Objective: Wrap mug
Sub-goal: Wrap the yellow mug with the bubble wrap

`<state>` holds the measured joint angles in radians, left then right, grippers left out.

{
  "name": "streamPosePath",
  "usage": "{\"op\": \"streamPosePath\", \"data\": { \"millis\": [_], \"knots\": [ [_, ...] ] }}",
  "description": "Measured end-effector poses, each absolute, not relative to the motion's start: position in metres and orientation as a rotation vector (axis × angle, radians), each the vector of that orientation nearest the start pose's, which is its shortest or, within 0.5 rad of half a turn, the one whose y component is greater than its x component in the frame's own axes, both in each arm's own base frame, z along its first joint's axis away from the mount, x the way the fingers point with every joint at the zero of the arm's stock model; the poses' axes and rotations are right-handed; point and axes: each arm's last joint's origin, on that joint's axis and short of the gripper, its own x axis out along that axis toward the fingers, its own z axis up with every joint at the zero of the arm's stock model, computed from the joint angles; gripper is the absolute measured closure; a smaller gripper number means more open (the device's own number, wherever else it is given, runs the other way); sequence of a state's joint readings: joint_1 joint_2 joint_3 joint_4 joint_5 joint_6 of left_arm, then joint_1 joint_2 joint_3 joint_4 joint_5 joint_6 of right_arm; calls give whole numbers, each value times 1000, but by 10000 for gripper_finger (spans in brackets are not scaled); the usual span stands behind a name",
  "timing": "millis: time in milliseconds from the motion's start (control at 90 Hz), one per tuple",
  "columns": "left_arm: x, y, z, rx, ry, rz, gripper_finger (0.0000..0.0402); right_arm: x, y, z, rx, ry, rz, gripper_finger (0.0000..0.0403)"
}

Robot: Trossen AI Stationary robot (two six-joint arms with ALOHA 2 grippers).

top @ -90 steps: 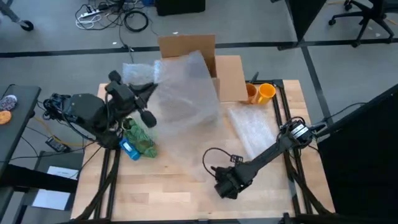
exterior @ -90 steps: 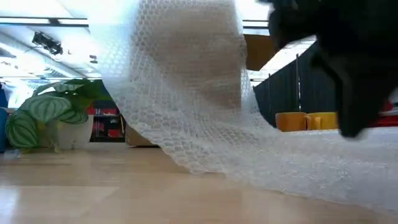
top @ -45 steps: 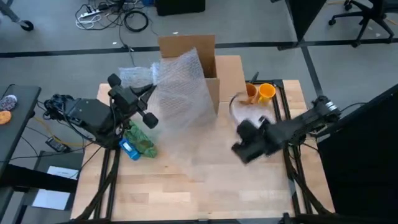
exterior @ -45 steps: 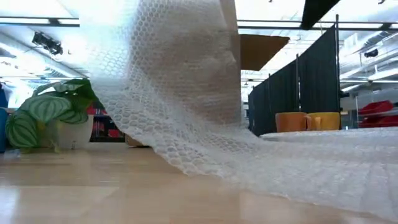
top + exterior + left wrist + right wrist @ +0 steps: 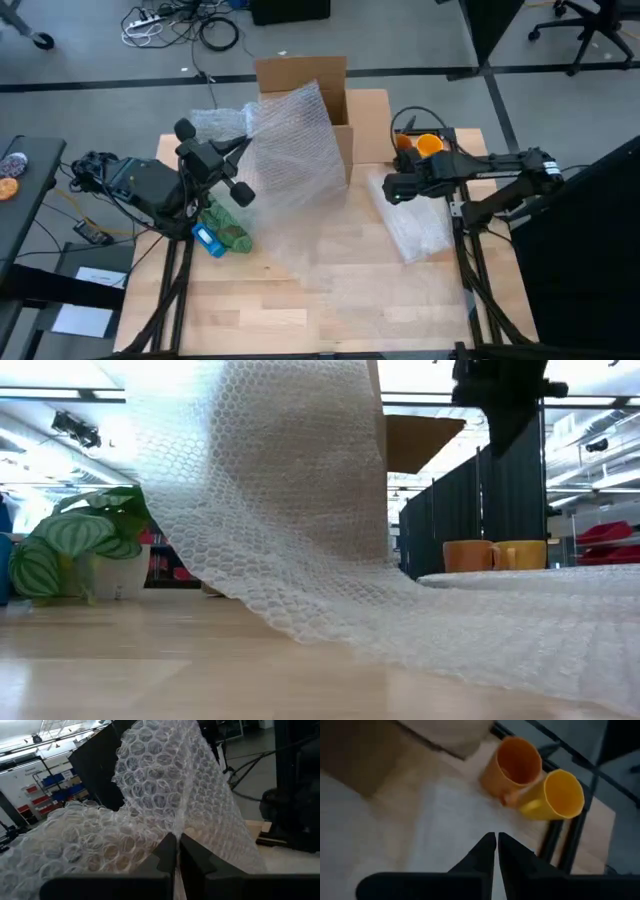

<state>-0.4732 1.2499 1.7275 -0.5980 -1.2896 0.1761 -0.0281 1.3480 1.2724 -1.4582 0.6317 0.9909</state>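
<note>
Hovering right claw [image 5: 496, 851] (closed) near mugs [image 5: 535, 782]

Evenly lit from overhead, shadows soft. Strong ceiling glare across twelve o'clock of the low view, whitening the bubble wrap [image 5: 290, 500]. Motion blur across the right wrist view, softening both mugs [image 5: 540, 785].

We see a brown cardboard box [image 5: 305, 80] at the table's far edge, flap open, and a green potted plant beside a blue object on the wooden table [image 5: 260, 300]. Beyond the table, dark partition screens [image 5: 480, 520] and cables [image 5: 185, 25] on the floor
</note>
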Motion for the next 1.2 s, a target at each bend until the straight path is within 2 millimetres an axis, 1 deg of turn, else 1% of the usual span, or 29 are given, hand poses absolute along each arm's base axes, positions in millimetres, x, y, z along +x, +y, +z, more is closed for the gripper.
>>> {"op": "streamPosePath", "data": {
  "millis": [78, 189, 278, 344, 478, 600, 733, 833, 933, 1022, 1089, 1200],
  "knots": [
    [192, -67, 510, 264, 153, 806, 402, 212, -36, 295, 337, 1117, -1174, 397],
    [193, -67, 510, 249, 148, 802, 402, 213, -52, 278, 364, 1122, -1185, 376],
    [193, -67, 510, 247, 147, 800, 402, 215, -63, 269, 378, 1099, -1171, 350],
    [193, -67, 510, 247, 147, 800, 402, 219, -70, 265, 396, 1076, -1133, 329],
    [193, -67, 510, 247, 147, 800, 402, 223, -80, 267, 402, 1044, -1092, 287],
    [192, -67, 509, 247, 151, 799, 402, 223, -85, 272, 401, 1043, -1082, 260],
    [192, -67, 507, 250, 162, 798, 402, 216, -88, 273, 446, 1156, -1014, 248],
    [192, -67, 506, 253, 165, 798, 402, 207, -87, 271, 465, 1266, -1005, 249],
    [192, -67, 506, 236, 158, 800, 402, 196, -85, 271, 456, 1346, -1065, 249],
    [192, -67, 506, 232, 157, 800, 402, 187, -88, 274, 460, 1341, -1167, 249],
    [192, -67, 506, 218, 151, 801, 402, 182, -94, 276, 493, 1324, -1211, 249],
    [192, -67, 506, 202, 144, 802, 402, 173, -112, 278, 551, 1287, -1271, 250]
  ]
}}
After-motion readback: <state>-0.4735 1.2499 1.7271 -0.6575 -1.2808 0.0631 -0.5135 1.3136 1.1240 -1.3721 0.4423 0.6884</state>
